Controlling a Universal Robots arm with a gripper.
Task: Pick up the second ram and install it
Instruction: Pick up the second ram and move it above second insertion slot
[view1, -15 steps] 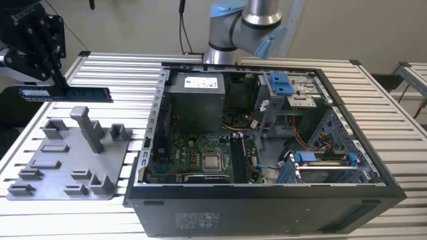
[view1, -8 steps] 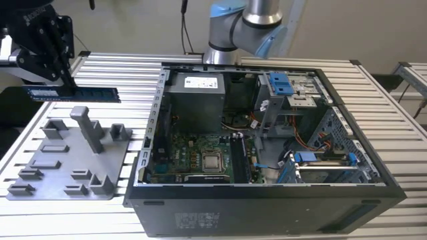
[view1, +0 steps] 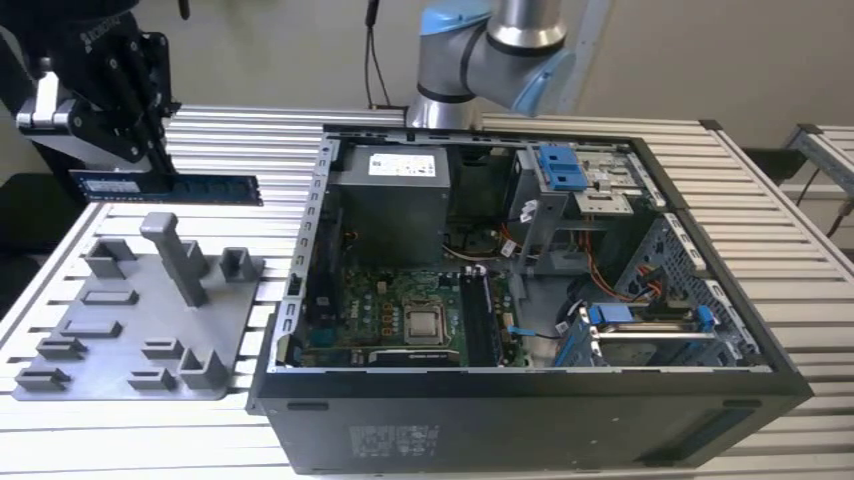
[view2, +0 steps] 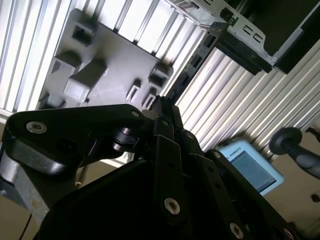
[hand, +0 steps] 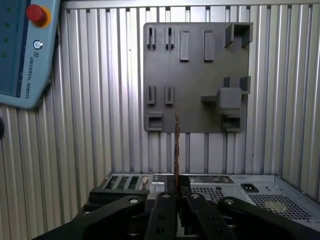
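Your jaws grasp the second ram (view1: 167, 187), level in the exterior view's upper left. It probably hangs clear above the grey tray (view1: 134, 322) for carrying.

I record a ribbed aluminium table (view1: 787, 250) directly beneath my gripper (view1: 150, 168), running well past it. A plain beige wall (view1: 267, 50) stands behind my gripper. Another slatted bench (view1: 825, 150) sits well apart, at the exterior view's right. Bright light glares off the slats (view2: 20, 50) below me.
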